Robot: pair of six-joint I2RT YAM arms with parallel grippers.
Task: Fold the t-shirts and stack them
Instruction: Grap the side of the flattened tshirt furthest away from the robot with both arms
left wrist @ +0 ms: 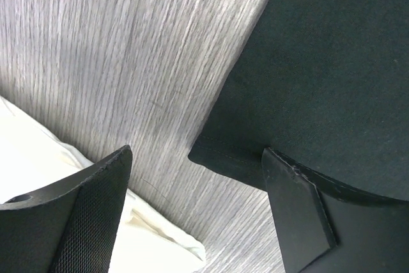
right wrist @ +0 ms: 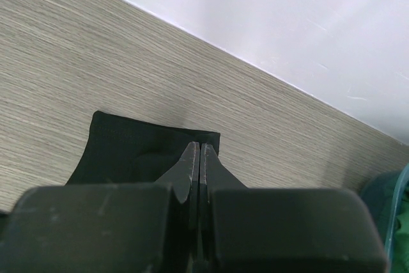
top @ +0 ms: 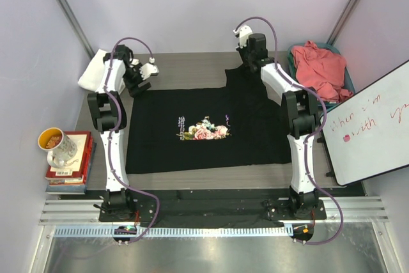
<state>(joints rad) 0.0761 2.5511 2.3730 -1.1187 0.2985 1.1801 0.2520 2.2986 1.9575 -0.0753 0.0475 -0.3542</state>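
The black t-shirt (top: pixel 204 129) lies spread flat on the table with its rose print facing up. My left gripper (top: pixel 138 85) is open at the shirt's far-left corner. In the left wrist view that corner (left wrist: pixel 220 158) lies between the open fingers (left wrist: pixel 96 215). My right gripper (top: pixel 246 63) is shut on the shirt's far edge, and the right wrist view shows the closed tips (right wrist: pixel 199 151) pinching black cloth (right wrist: pixel 128 148). The white t-shirt (top: pixel 92 71) lies folded at the far left and also shows in the left wrist view (left wrist: pixel 38 177). The coral-pink t-shirt (top: pixel 319 68) lies crumpled in a bin.
A teal bin (top: pixel 348 81) stands at the far right; its rim shows in the right wrist view (right wrist: pixel 393 202). A whiteboard (top: pixel 370 126) leans at the right. A mug (top: pixel 57 145) sits on stacked books (top: pixel 70 171) at the left edge.
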